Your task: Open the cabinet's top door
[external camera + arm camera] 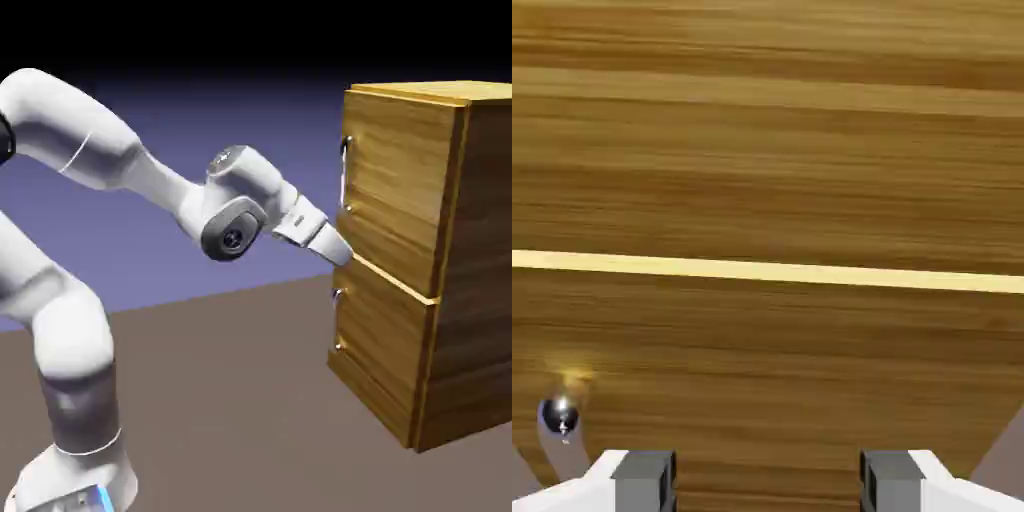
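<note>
1. The end effector [346, 257] is at the cabinet [388, 170]'s left edge in the exterior view, beside the seam [395, 279] between the 2 doors. Whether it touches the wood cannot be told.
2. Its 2 fingers stand spread apart in the hand view, with nothing pinched between them.
3. The top door [400, 180] looks shut, above the seam. Its handle [345, 175] runs upright along the door's left side in the exterior view.
4. The relation that matters: the lower door's handle lies below the end effector, nearly straight down in the exterior view, with its upper end the nearer part. The coming move likely calls for a descent along the door front, then an approach to the bar.
5. The fingers are spread along the seam, crosswise to the bar's upright long axis, so this wrist roll should suit straddling it.
6. In the hand view, a shiny handle mount [560, 415] sits beside the left-hand finger in that picture, outside the gap. It belongs to the lower door; closing here would probably miss it.
</note>
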`<control>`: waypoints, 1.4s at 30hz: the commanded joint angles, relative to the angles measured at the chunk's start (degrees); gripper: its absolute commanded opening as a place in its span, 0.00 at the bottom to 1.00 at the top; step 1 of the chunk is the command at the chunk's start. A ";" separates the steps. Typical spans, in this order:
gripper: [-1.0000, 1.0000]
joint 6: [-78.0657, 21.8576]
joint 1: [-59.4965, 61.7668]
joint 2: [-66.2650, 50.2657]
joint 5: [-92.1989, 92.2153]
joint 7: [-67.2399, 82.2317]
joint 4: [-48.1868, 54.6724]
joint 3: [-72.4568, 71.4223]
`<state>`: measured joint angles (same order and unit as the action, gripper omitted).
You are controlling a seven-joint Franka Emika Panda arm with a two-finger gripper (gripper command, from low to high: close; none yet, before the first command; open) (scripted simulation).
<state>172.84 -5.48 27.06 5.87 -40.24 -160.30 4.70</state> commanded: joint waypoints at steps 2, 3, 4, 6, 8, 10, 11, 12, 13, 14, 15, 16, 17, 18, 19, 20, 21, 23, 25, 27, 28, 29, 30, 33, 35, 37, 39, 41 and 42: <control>0.50 -0.87 -3.56 -4.16 4.36 1.64 0.52 3.48; 0.50 -1.30 -5.34 -6.23 6.53 2.46 0.78 5.22; 0.50 -1.73 -7.11 -8.31 8.71 3.28 1.04 6.97; 0.50 -2.60 -10.67 -12.46 13.06 4.93 1.56 10.45; 0.50 -3.46 -14.22 -16.62 17.42 6.57 2.08 13.93; 0.50 -4.33 -17.78 -20.77 21.77 8.21 2.60 17.41; 0.50 -4.76 -19.56 -22.85 23.95 9.03 2.86 19.15; 0.50 -5.19 -21.34 -24.92 26.13 9.85 3.12 20.89; 0.50 -5.62 -23.11 -27.00 28.30 10.67 3.38 22.63; 0.50 -6.06 -24.89 -29.08 30.48 11.49 3.64 24.37; 0.50 -6.49 -26.67 -31.16 32.66 12.31 3.90 26.11; 0.50 -6.92 -28.45 -33.23 34.83 13.13 4.16 27.85; 0.50 -7.35 -30.22 -35.31 37.01 13.96 4.42 29.59; 0.50 -7.79 -32.00 -37.39 39.19 14.78 4.68 31.33; 0.50 -8.22 -33.78 -39.46 41.37 15.60 4.94 33.08; 0.50 -8.65 -35.56 -41.54 43.54 16.42 5.20 34.82; 0.50 -9.09 -37.33 -43.62 45.72 17.24 5.46 36.56; 0.50 -9.95 -40.89 -47.77 50.07 18.88 5.98 40.04; 0.50 -10.82 -44.45 -51.92 54.43 20.52 6.50 43.52; 0.50 -11.68 -48.00 -56.08 58.78 22.16 7.02 47.00; 0.50 -12.11 -49.78 -58.15 60.96 22.98 7.28 48.74; 0.50 -12.55 -51.56 -60.23 63.14 23.81 7.54 50.48; 0.50 -12.98 -53.33 -62.31 65.31 24.63 7.80 52.22; 0.50 -14.28 -58.67 -68.54 71.84 27.09 8.59 57.44; 0.50 -15.14 -62.22 -72.69 76.20 28.73 9.11 60.93; 0.50 -16.01 -65.78 -76.85 80.55 30.37 9.63 64.41; 0.50 -16.87 -69.33 -81.00 84.91 32.01 10.15 67.89; 0.50 -17.74 -72.89 -85.15 89.26 33.66 10.67 71.37; 0.50 -18.17 -74.67 -87.23 91.44 34.48 10.93 73.11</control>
<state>154.67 -80.15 -60.17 97.31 -5.77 -149.37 77.80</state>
